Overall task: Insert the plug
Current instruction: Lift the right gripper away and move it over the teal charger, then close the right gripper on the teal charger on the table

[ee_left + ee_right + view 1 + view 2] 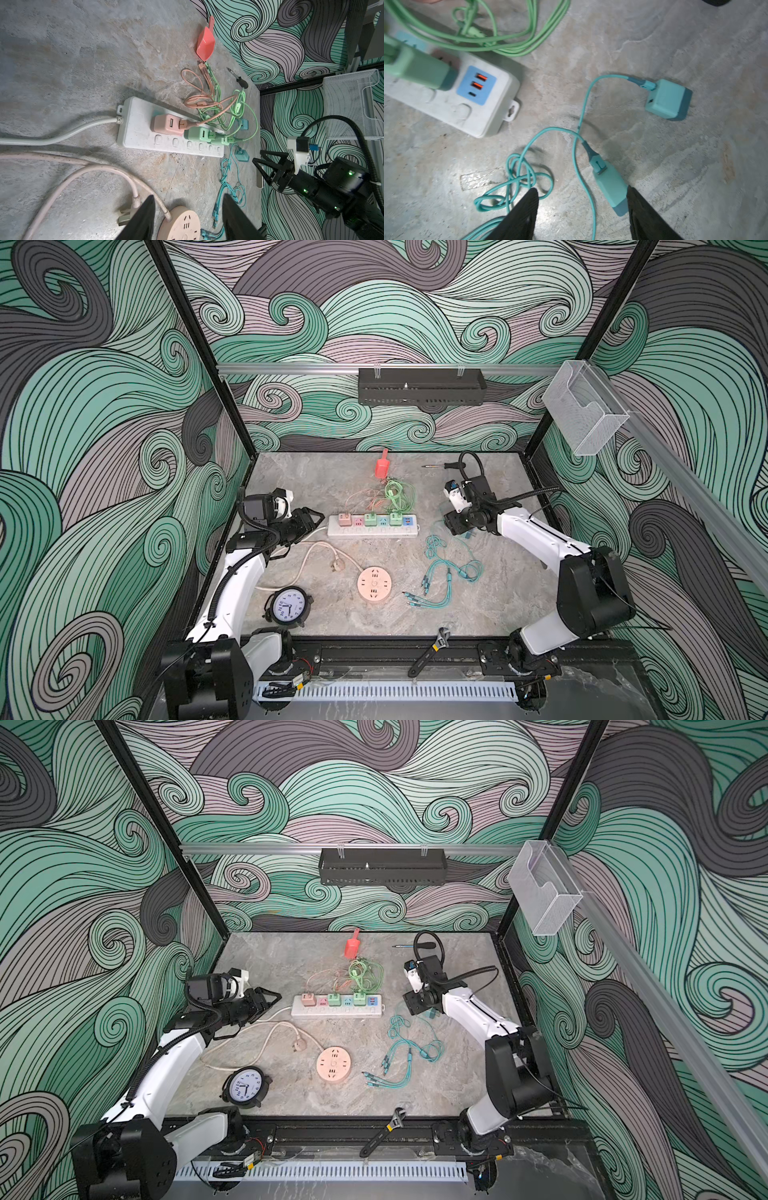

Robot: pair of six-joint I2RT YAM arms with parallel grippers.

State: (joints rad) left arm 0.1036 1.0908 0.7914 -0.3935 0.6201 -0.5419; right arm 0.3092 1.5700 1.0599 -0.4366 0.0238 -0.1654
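Right wrist view has the right tool (582, 189) spread wide and gripping nothing, with the nearer teal plug (610, 187) lying on the tabletop (695, 166) below its fingers, well clear of both. I'd shift the tool sideways till the plug sits centred, come down, pinch it across the flat sides, then lift slow, since the cord loops back and could drag. The left tool (189, 196) is spread too, holding nothing, just off the cord end of the power strip (481, 122); reckon it could pin the strip down for the push.

Count:
- two loose teal ones, the second teal plug (667, 99) lying nearby
- three in the strip: pink plug (166, 124), green plug (197, 134), another green plug (220, 141)
- one strip
- one round socket (374, 584)
- one clock (286, 608)
- one wrench (430, 651)
- one screwdriver (442, 466)
- one red scoop (381, 466)
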